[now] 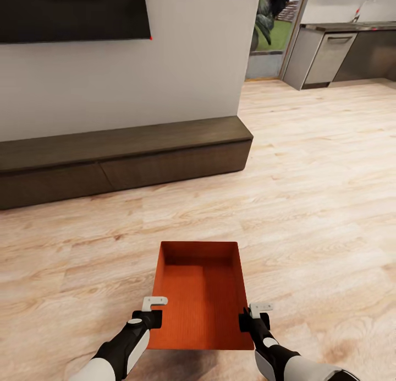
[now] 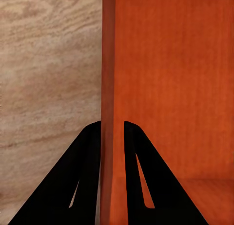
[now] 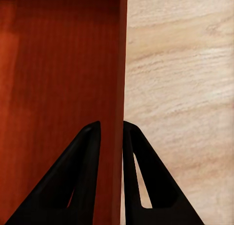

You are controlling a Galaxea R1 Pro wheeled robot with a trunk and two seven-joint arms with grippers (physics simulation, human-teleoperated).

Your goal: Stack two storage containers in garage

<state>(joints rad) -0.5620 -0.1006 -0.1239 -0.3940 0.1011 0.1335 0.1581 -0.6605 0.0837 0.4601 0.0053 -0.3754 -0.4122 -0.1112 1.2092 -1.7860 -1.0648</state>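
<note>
Container [image 1: 201, 293], orange-red and topless, sits low in the head view, held above the light wood-plank floor [image 1: 308, 205] between both arms. No contents visible inside it. A shadow lies on the planks under its near edge.

Left gripper [image 1: 153, 311] is at the container's left wall, near the closer corner. The left wrist view shows its two black fingers [image 2: 85, 176] straddling the thin wall [image 2: 108, 88], one outside over the planks, one inside over the bin's bottom; jaws narrow, clamped on the wall.

Right gripper [image 1: 254, 314] is at the right wall, roughly opposite the left one. In the right wrist view its fingers [image 3: 83, 181] likewise sit either side of the wall edge [image 3: 122, 64], closed narrowly on it.

Surroundings: living room. Long low dark-brown cabinet [image 1: 121, 158] runs along the white wall [image 1: 192, 56], well apart from the container. Black TV screen [image 1: 71, 12] hangs above the cabinet. Farther right, an opening shows a green plant [image 1: 269, 9], and grey kitchen units [image 1: 335, 53] stand beyond the planks.
</note>
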